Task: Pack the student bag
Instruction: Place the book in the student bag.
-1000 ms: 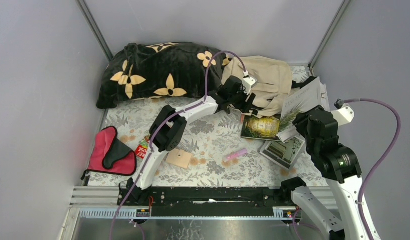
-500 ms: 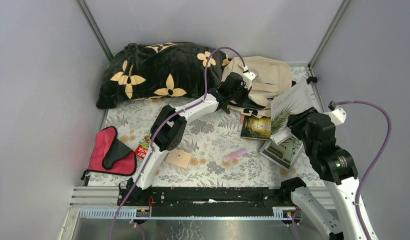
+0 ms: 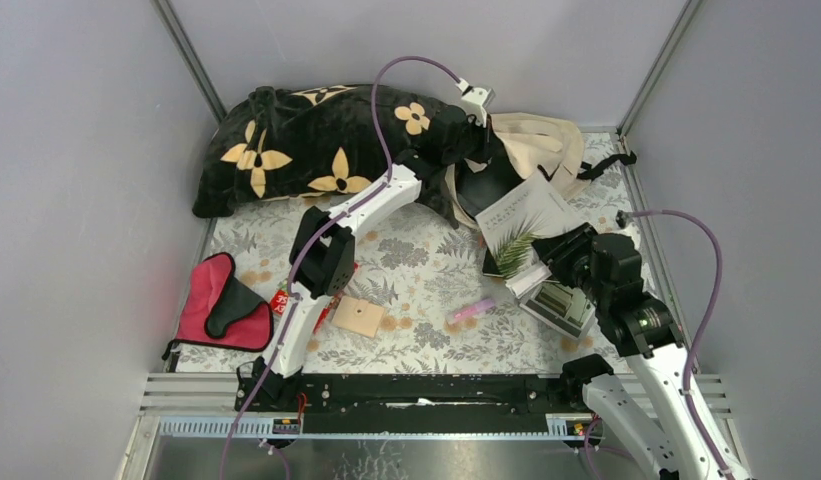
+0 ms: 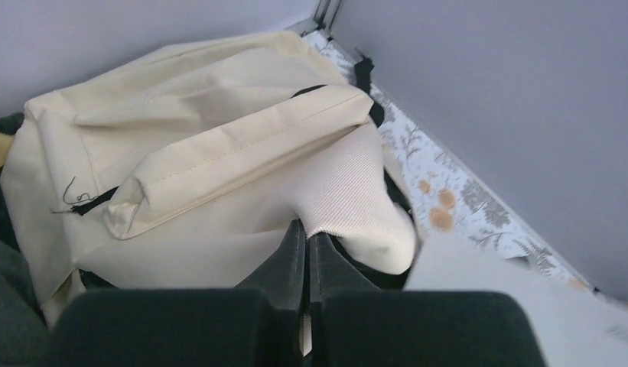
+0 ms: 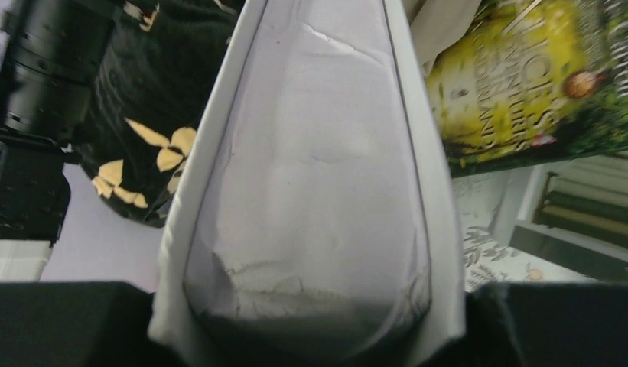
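I see the big black flower-patterned pillow (image 3: 306, 150) along the back wall. The soft cream fabric backpack (image 3: 541, 150) lies against its right end in the far right corner, its mouth gaping dark. My right gripper (image 3: 554, 252) clamps a thick white book with a green leaf cover (image 3: 521, 215), its far edge at that mouth, and my left gripper (image 4: 306, 238) is pinched tight on the backpack's cream flap.

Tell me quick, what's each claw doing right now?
Left gripper: shut, pinching the student bag fabric.
Right gripper: closed on a white book.
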Controlling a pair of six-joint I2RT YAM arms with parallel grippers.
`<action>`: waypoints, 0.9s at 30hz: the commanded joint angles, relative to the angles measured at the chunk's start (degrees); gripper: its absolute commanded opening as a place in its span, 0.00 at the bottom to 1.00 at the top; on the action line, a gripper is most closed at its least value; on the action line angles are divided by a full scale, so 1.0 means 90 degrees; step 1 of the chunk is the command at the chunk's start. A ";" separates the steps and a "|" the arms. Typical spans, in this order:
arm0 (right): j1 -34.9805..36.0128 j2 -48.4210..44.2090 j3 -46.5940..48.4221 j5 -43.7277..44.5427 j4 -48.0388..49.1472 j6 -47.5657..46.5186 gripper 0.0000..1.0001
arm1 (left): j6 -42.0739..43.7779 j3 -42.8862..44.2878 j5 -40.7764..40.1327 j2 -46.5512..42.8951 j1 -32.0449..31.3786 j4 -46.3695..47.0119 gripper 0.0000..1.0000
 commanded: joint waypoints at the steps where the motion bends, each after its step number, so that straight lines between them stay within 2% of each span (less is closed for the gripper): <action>1: 0.0016 0.0118 -0.0246 -0.1034 0.1232 0.0539 0.13 | -0.0460 0.0674 0.0272 0.0031 -0.0013 0.0790 0.00; 6: 0.0012 0.0509 -0.0415 -0.1408 0.1688 0.0757 0.13 | -0.0555 0.0851 0.0355 0.0132 -0.0006 0.0799 0.00; 10: 0.0016 0.0855 -0.0760 -0.1490 0.2531 0.1220 0.13 | -0.0598 0.0846 0.0489 0.0135 -0.0005 0.0820 0.00; 14: 0.0016 0.1611 -0.0757 -0.1686 0.3128 0.1607 0.12 | -0.0567 0.0842 0.0514 0.0118 -0.0004 0.0756 0.00; 18: -0.0010 0.1897 -0.0684 -0.1155 0.3317 0.1743 0.12 | -0.0512 0.0748 0.0514 0.0030 0.0011 0.0737 0.00; 22: -0.0408 0.2116 -0.0546 -0.0937 0.3194 0.1878 0.11 | -0.0523 0.0632 0.0477 -0.0106 0.0095 0.0783 0.00; 27: -0.0638 0.2205 -0.0664 0.0085 0.3616 0.1697 0.11 | -0.0528 0.0537 0.0367 -0.0267 0.0182 0.0821 0.00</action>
